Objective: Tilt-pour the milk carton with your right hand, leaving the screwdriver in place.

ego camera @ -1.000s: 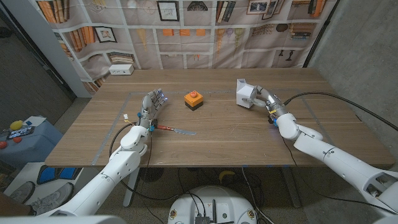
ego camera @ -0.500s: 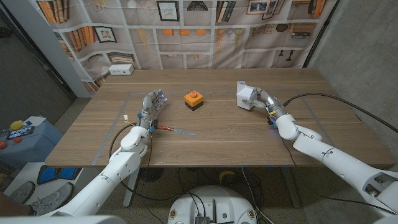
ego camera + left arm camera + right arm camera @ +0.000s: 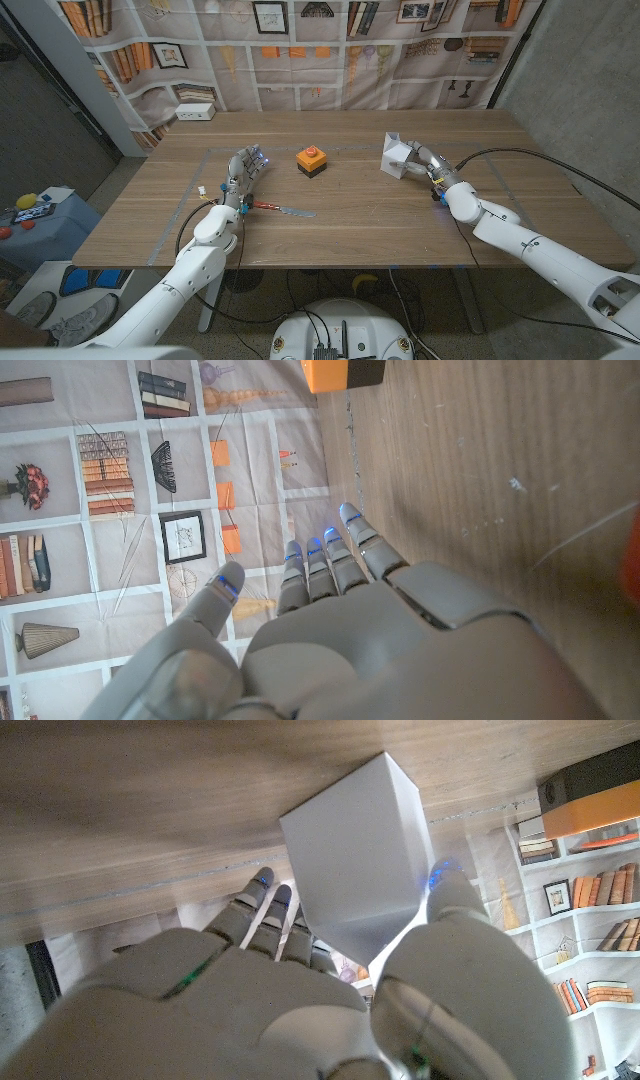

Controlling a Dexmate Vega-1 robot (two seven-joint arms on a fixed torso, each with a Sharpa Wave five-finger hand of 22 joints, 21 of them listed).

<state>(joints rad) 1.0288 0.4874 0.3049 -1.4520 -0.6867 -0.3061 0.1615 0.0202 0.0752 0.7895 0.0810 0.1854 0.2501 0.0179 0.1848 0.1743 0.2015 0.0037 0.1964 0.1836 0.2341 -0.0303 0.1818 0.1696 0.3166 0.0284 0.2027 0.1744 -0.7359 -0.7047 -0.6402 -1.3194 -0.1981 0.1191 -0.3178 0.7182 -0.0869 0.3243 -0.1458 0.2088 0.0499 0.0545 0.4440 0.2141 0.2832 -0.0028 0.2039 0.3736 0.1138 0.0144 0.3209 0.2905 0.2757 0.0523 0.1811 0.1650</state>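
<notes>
The right hand [image 3: 424, 163] grips the white milk carton [image 3: 394, 156] at the right side of the table [image 3: 360, 215], and since the earlier frame the carton has tipped over more. The left hand [image 3: 243, 168] holds nothing, its fingers apart. The screwdriver [image 3: 278, 208] has not moved beside it.

White jointed arms end in grey hands, fingers [image 3: 352, 530] tipped with blue lights.

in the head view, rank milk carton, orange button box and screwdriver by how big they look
1. milk carton
2. orange button box, close to the carton, so that order is unsure
3. screwdriver, longest but thin
</notes>
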